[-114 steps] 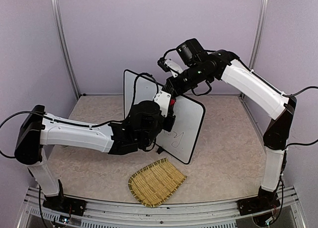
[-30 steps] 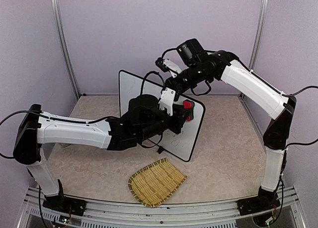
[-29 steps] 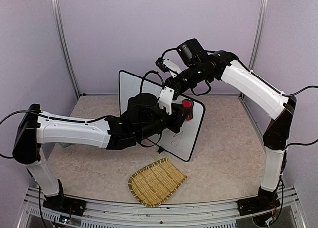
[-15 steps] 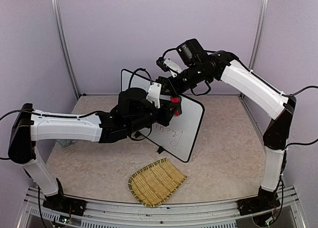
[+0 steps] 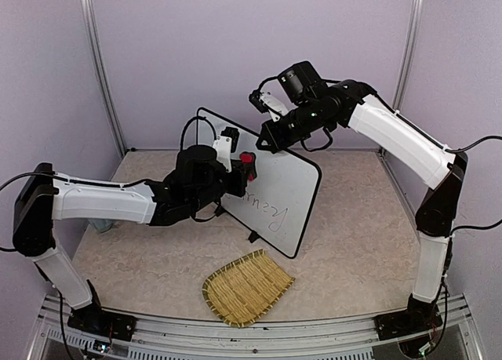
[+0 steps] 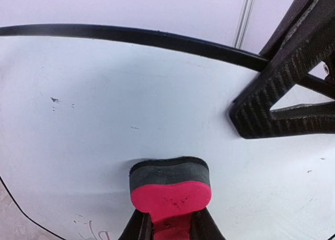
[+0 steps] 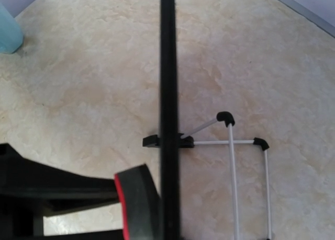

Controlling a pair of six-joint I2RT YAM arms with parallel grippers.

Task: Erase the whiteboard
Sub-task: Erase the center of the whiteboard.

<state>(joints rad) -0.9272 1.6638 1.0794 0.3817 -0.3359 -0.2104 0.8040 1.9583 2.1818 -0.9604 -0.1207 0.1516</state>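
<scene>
Half a second earlier the left gripper (image 5: 240, 164) had been working near the middle of the whiteboard (image 5: 294, 180). It had since swept to the left, and the whole left arm had drawn back with it. Its fingers were closed on a red-backed eraser (image 6: 170, 185), whose grey felt side lay flat against the board's upper left part, below the top rim.

That pull uncovered the handwriting (image 5: 267, 207), which still ran dark across the lower middle of the board. Judging by this, the stroke had passed above the letters rather than over them, and most of the erasing remained to be done.

The whiteboard stood tilted on its small black feet (image 7: 180, 141) at the centre of the table (image 5: 361, 242), with the straw mat (image 5: 247, 288) lying apart in front of it. The writing sat below and to the right of the eraser, so the next pass would probably need to come down and across.

On the right, the right gripper (image 5: 267, 143) was clamped on the board's top rim. One ribbed finger (image 6: 272, 99) lay on the white face, apparently steadying the board against the wiping.
</scene>
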